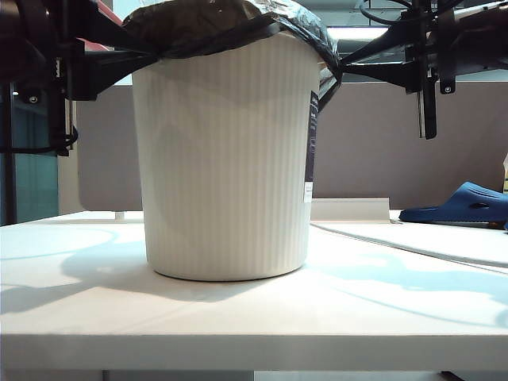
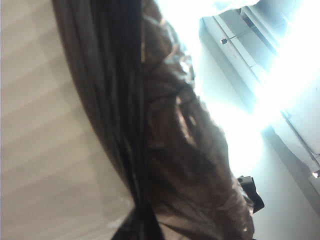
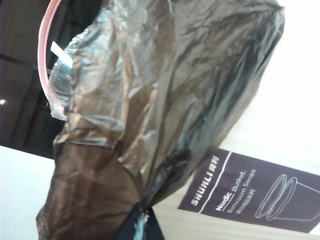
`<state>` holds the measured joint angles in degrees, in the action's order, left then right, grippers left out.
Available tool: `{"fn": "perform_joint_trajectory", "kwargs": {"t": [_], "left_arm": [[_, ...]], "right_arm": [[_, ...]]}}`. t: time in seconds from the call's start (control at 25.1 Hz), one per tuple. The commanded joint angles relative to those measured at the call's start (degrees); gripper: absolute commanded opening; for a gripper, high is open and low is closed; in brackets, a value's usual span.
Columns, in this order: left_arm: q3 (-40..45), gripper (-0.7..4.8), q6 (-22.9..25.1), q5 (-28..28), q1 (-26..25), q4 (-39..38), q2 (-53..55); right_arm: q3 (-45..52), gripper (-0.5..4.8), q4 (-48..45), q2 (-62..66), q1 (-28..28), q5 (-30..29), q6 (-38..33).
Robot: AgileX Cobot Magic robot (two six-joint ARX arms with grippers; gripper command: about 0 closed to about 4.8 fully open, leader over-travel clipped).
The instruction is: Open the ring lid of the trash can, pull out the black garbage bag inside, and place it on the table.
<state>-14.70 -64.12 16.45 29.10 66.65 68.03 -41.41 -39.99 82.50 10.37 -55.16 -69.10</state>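
The cream-white ribbed trash can (image 1: pixel 226 159) is parked upright in the middle of the white table (image 1: pixel 254 317), dark label strip (image 1: pixel 312 147) down its right side. The black garbage bag (image 1: pixel 230 24) is draped over the rim, crinkled and glossy, bunched at the top edge on both sides.

The left gripper (image 1: pixel 147 57) is pressed in at the can's upper left rim. Its fingers are clamped fully together, and in the left wrist view bag plastic (image 2: pixel 165 150) is gathered to a pinch right at the frame edge, so the bag is taken as held there.

The right gripper (image 1: pixel 337 65) is at the upper right rim, also squeezed closed, bag film (image 3: pixel 165 100) pinched at its tips. A bit of the pink ring lid (image 3: pixel 46 35) can be seen behind the bag in the right wrist view. A blue slipper (image 1: pixel 464 205) is lying far right.
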Motion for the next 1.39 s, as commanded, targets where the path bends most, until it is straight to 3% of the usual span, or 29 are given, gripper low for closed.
{"fn": "perform_joint_trajectory", "kwargs": {"t": [0.04, 0.48, 0.8, 1.39], "left_arm": [[-0.26, -0.06, 0.26, 0.57, 0.07, 0.70, -0.11], [-0.26, -0.06, 0.24, 0.74, 0.07, 1.20, -0.22], [-0.26, -0.06, -1.09, 0.74, 0.07, 5.92, -0.24], [-0.17, -0.06, -0.44, 0.46, 0.07, 1.46, -7.06]], "right_arm": [[-0.17, -0.01, -1.05, -0.28, 0.07, -0.39, 0.37], [-0.17, -0.01, -4.02, -1.49, -0.37, -1.77, 0.11], [-0.17, -0.01, -4.92, -2.54, -0.48, -1.51, 0.09], [-0.17, -0.01, -9.70, -3.21, -0.70, -1.51, -3.13]]}}
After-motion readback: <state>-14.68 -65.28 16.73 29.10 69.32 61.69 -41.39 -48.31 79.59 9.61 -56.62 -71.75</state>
